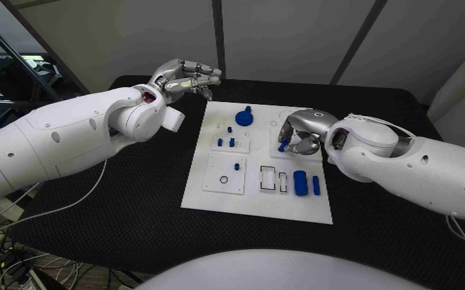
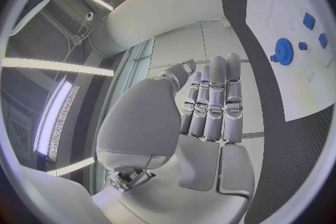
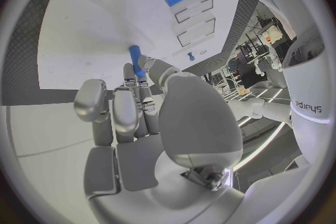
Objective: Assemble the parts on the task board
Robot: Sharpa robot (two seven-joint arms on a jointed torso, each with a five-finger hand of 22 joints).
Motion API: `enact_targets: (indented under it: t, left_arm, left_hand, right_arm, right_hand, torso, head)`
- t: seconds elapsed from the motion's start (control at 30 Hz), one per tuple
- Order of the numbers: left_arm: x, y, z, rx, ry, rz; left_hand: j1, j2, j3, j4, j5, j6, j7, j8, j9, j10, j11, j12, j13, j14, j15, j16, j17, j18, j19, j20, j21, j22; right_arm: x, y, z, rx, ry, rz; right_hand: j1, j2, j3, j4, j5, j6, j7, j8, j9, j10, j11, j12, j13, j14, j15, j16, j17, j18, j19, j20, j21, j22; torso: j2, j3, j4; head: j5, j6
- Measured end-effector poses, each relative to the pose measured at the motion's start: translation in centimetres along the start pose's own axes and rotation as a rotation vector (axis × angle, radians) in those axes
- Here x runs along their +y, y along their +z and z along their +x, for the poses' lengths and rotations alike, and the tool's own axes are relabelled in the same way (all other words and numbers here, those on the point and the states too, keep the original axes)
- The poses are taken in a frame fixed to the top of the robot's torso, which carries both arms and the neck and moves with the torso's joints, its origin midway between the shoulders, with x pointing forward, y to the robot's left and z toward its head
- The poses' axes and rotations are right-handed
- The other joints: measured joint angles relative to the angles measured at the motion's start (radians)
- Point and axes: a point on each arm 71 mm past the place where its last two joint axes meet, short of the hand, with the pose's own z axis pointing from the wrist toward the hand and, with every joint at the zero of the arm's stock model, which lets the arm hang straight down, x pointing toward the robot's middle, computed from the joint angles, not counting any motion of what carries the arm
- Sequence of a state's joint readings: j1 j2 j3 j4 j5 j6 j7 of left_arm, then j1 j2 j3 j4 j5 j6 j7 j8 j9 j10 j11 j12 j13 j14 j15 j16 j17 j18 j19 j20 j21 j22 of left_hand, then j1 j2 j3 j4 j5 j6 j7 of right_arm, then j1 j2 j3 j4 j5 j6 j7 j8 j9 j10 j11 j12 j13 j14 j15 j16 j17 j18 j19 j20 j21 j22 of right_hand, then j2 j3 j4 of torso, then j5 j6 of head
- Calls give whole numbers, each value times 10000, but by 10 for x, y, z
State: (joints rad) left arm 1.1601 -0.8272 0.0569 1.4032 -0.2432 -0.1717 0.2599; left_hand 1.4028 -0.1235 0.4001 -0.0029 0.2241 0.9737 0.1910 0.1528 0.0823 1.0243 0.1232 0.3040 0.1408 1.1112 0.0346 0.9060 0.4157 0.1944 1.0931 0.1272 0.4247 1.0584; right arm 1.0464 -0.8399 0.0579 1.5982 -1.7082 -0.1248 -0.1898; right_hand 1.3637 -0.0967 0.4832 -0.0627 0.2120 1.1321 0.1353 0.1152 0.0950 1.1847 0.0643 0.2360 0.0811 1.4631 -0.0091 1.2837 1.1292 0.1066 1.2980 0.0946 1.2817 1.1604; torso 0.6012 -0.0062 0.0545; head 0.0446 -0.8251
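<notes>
The white task board point(image 1: 254, 204) lies mid-table. My right hand point(image 1: 302, 132) hovers over its right half and pinches a small blue peg point(image 1: 283, 146) between thumb and fingers; the right wrist view shows that peg point(image 3: 135, 59) at the fingertips, just above the board point(image 3: 84, 22). My left hand point(image 1: 187, 78) is raised past the board's far left corner, holding nothing, its fingers point(image 2: 213, 95) stretched out side by side. A blue gear point(image 1: 244, 117) sits at the board's far middle, and four small blue pieces point(image 1: 226, 142) stand nearer. A blue cylinder point(image 1: 300, 182) and a slim blue bar point(image 1: 316, 184) lie at the near right.
White inset plates with slots point(image 1: 274, 179) and holes point(image 1: 225, 173) sit on the board's near half. The black table point(image 1: 116, 209) surrounds the board. A white cable point(image 1: 68, 203) trails over the table's left edge.
</notes>
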Motion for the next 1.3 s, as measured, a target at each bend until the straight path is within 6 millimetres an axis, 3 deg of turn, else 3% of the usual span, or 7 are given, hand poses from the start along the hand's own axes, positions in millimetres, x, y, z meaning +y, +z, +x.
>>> enact_targets:
  t: [0.03,0.37,0.7,0.97,1.3]
  left_arm:
    - [0,0,0,-2,0,-1]
    - [0,1,1,1,-3,-1]
    - [0,3,4,60,-28,10]
    - [0,6,9,139,-60,36]
    - [0,8,12,190,-82,58]
  left_hand:
    - [0,0,0,0,0,0,0,0,0,0,0,0,0,0,0,0,0,0,0,0,0,0]
    - [0,0,0,0,0,0,0,0,0,1,1,0,0,0,0,0,1,0,0,0,0,1]
    - [0,0,0,0,0,0,0,39,1,1,1,0,0,0,0,0,2,0,0,0,0,-12]
    - [1,0,0,0,0,1,0,39,1,2,2,0,0,0,0,1,-7,0,0,0,0,-12]
    - [0,0,0,0,0,0,0,39,2,2,2,0,0,0,0,1,-7,0,0,0,0,-11]
  right_arm:
    - [1,-2,-1,-85,20,-34]
    - [23,-15,-23,-867,205,-680]
    - [77,-6,-31,-1223,533,-1999]
    - [122,7,-8,-826,652,-3203]
    - [139,18,26,-232,710,-3666]
  right_hand:
    - [11,11,0,0,20,0,0,0,1,-1,0,-1,0,0,0,0,0,-66,0,0,0,5]
    - [11,11,-12,-12,52,32,-32,-3,3,19,-19,-6,-3,0,0,39,37,-64,0,0,39,43]
    - [11,10,15,-39,106,64,-3,9,4,57,-16,-13,-9,37,-36,39,55,-62,0,1,40,63]
    - [26,24,15,-40,157,63,-3,9,8,73,0,-18,-18,37,-36,79,54,-61,0,1,39,74]
    - [66,64,39,-65,157,58,-3,7,7,71,1,-77,-16,37,-36,79,53,-61,-1,0,39,62]
  torso:
    - [-1,0,-1]
    - [-4,3,8]
    - [3,-12,9]
    - [7,-16,26]
    - [7,-10,15]
  head:
    - [0,0]
    - [4,25]
    - [47,-30]
    - [194,-31]
    - [386,-74]
